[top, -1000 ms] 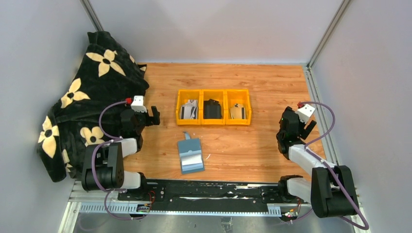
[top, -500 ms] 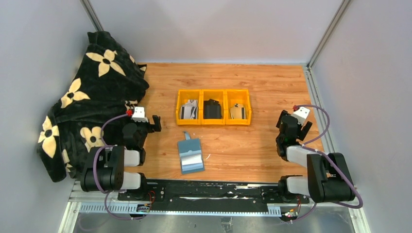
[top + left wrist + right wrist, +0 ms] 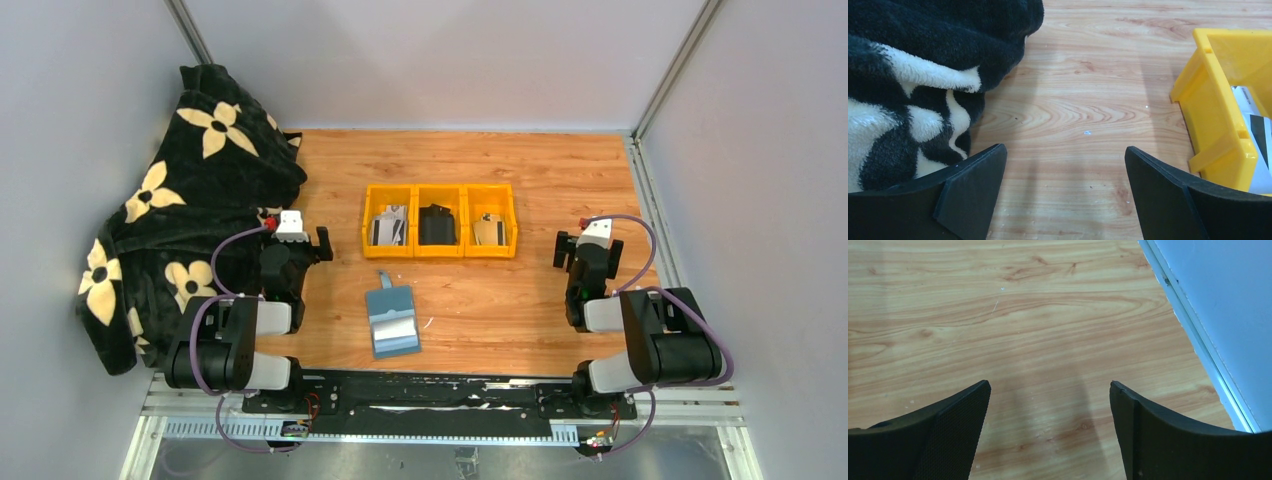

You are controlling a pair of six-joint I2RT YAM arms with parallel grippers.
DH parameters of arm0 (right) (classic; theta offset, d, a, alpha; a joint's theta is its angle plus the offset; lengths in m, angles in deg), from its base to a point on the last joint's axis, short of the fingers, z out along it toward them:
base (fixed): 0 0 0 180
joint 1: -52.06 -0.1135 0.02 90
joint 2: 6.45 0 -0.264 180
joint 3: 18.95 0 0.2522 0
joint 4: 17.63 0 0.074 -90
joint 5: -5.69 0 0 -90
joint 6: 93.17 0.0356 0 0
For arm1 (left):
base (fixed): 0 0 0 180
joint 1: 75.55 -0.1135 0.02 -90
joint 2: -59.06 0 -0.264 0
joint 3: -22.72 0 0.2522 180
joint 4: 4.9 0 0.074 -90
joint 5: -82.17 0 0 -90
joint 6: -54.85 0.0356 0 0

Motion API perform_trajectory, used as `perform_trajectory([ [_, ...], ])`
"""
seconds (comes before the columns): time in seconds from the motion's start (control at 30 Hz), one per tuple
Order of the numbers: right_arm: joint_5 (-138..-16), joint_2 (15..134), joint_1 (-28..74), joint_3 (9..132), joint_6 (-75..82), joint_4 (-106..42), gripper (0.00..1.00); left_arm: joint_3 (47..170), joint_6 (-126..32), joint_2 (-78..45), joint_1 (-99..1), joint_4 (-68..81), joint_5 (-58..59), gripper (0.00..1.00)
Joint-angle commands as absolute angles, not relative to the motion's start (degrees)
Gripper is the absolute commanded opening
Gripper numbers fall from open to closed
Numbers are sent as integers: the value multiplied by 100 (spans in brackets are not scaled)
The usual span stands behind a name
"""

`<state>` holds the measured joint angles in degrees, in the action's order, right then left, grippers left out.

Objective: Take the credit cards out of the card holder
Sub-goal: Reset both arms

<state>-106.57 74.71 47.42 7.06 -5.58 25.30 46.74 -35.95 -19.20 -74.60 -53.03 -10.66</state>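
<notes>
While the small teal-blue folding card holder (image 3: 392,320) lies opened flat on the wooden tabletop (image 3: 500,300) just on the near side of the row of three yellow plastic bins (image 3: 440,251), its strap tab points toward that row. Thin flat plastic credit cards sit inside the bins: a silvery-grey card (image 3: 388,227) in the left bin, a dark card (image 3: 436,225) in the middle bin, and a tan card (image 3: 489,229) in the right bin. Whether the pale band across the holder's inside is a card cannot be told.

Left of the row, the left gripper (image 3: 1064,155) hangs over bare wood with its jaws spread wide and nothing between them, between the row and the black fleece blanket with cream flowers (image 3: 923,60). Right of the row and well apart from it, the right gripper (image 3: 1048,387) is likewise spread wide and empty.
</notes>
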Motion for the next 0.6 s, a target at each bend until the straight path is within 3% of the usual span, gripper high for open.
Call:
perform_trajectory([
  [0.0, -10623, 7515, 4688, 702, -773, 3045, 93, 4769, -3381, -1938, -7435, -5258, -1032, 100],
  [0.57, -10621, 7485, 4679, 684, -774, 3044, 94, 4803, -3290, -1947, -7433, -5176, -854, 100],
])
